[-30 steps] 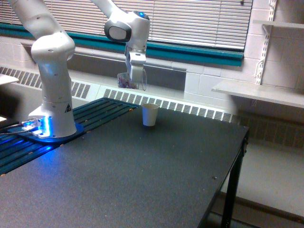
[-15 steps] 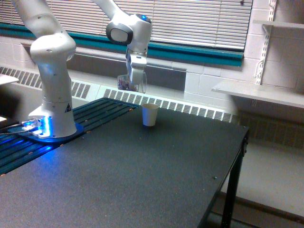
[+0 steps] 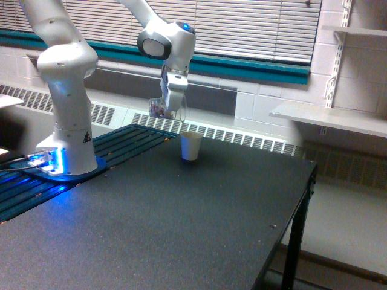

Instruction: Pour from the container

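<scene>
In the exterior view my gripper (image 3: 170, 104) hangs above the far part of the black table and is shut on the container (image 3: 161, 109), a small clear plastic cup with dark and reddish bits showing through its wall. The container is held roughly upright in the air, above and a little to the exterior view's left of a white paper cup (image 3: 191, 146) that stands upright on the table. A clear gap separates the two cups.
The arm's white base (image 3: 66, 151) with a blue light stands on the exterior view's left, on a slatted dark section (image 3: 130, 140). The black table (image 3: 181, 223) ends at an edge on the right. A radiator grille, window blinds and wall shelves (image 3: 329, 118) lie behind.
The gripper with the container has moved slightly to the exterior view's right, closer to the white paper cup. The paper cup has not moved.
</scene>
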Motion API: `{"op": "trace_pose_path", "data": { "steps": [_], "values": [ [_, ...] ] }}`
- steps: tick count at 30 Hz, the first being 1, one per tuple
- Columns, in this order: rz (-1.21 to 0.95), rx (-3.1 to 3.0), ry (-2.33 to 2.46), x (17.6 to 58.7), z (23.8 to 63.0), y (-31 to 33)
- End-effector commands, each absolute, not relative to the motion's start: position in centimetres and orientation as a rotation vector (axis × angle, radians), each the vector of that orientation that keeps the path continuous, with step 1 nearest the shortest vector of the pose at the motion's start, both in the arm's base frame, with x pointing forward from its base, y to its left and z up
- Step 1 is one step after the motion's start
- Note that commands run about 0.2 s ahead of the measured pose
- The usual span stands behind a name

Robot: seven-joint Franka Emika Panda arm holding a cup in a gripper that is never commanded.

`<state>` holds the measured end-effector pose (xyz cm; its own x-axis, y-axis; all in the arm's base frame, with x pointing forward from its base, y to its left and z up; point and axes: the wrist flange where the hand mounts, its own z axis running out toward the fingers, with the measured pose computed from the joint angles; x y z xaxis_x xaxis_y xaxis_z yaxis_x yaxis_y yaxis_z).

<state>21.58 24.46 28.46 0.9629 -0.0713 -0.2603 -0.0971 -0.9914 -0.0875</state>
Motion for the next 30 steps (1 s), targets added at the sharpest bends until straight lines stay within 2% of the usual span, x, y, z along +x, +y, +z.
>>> {"op": "trace_pose_path", "data": {
  "steps": [1, 30],
  "values": [
    [0.408, -3.019, 0.095, 22.0, 28.3, 24.6],
    [0.477, -3.041, 0.029, 22.8, 27.5, 24.8]
  ]
}}
